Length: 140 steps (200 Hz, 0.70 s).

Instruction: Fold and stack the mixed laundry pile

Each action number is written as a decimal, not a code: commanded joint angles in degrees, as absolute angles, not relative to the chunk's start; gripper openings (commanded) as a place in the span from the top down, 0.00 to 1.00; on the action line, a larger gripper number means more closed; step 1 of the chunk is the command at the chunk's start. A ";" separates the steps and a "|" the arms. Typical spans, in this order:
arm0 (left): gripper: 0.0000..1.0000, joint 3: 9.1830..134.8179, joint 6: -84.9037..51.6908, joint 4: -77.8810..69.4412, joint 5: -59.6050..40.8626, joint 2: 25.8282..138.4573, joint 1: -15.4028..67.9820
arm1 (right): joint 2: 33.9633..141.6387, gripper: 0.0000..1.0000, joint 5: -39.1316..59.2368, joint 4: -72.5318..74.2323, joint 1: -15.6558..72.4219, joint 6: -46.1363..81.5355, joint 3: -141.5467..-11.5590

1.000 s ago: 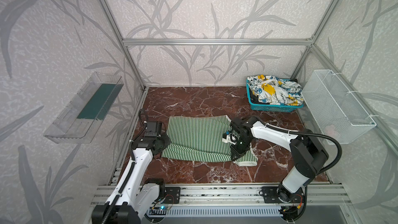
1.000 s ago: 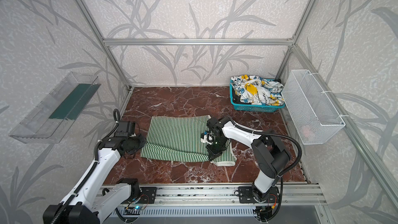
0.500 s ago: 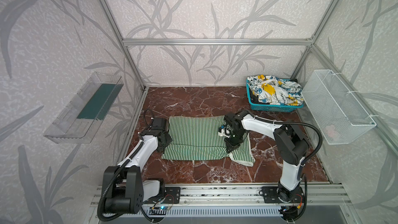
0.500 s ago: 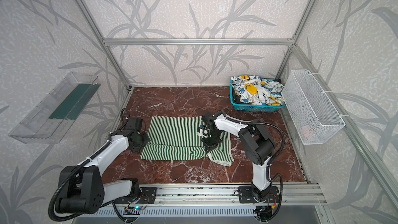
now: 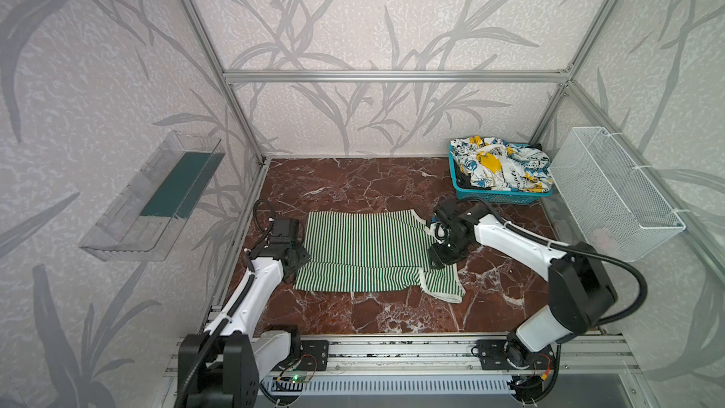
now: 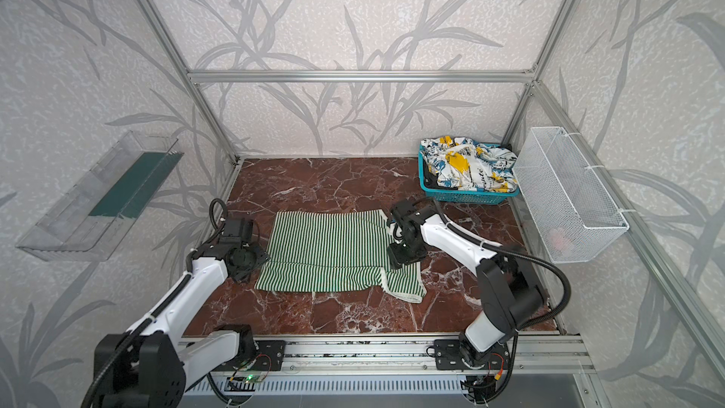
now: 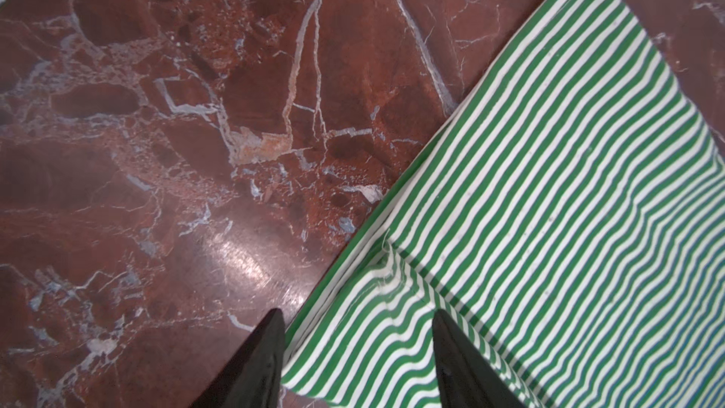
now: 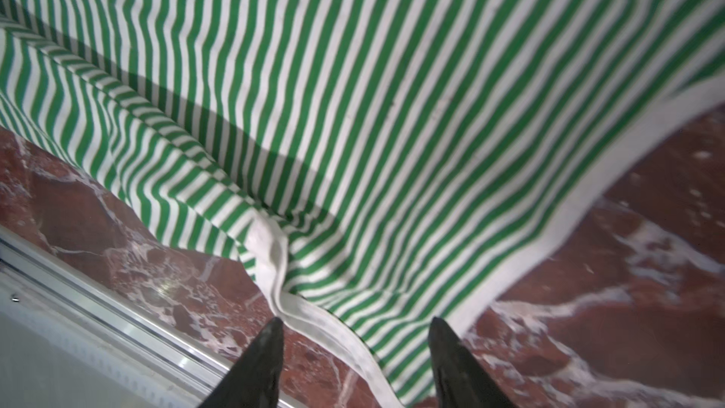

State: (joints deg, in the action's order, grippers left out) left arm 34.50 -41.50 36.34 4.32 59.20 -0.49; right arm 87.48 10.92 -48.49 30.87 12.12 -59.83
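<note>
Flat on the counter (image 5: 372, 186), midway between the two arms: the green-and-white striped garment (image 5: 361, 249). Lies doubled once along its length, with a narrow strip lying on top of the wider layer at the near edge and a sleeve (image 5: 443, 288) poking out at the near right corner. Runs long axis left to right, so offers one short end to each arm.

At the left short end, the left tool (image 7: 355, 313): fingers (image 7: 263, 351) spread, straddling the border of the cloth, gripping nothing. At the right short end, the right tool (image 8: 353, 321): likewise spread and empty, poised just over the white hem band (image 8: 321, 327) at the edge of the stripes.

Judging by this layout, probably calls next for a crosswise fold, with one short end carried over onto the other. Equal reach for each arm to its own end. Nearer to the stray sleeve: the right arm, hence the likelier one for tucking it in first.

Off in the far right corner, well apart from both tools: the printed white garment (image 5: 498, 166), heaped unfolded in the teal basket (image 5: 494, 196).
</note>
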 commanded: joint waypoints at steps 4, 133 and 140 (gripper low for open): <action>0.40 27.59 -45.59 36.04 4.35 54.65 -0.76 | 82.13 0.34 4.65 -45.18 29.00 21.12 -52.41; 0.61 25.58 -47.06 29.31 1.07 67.00 -1.09 | 73.05 0.45 11.75 -34.20 27.72 39.83 -31.97; 0.62 25.37 -47.27 28.86 0.31 67.15 -1.11 | 72.62 0.47 11.86 -34.26 27.76 40.14 -31.52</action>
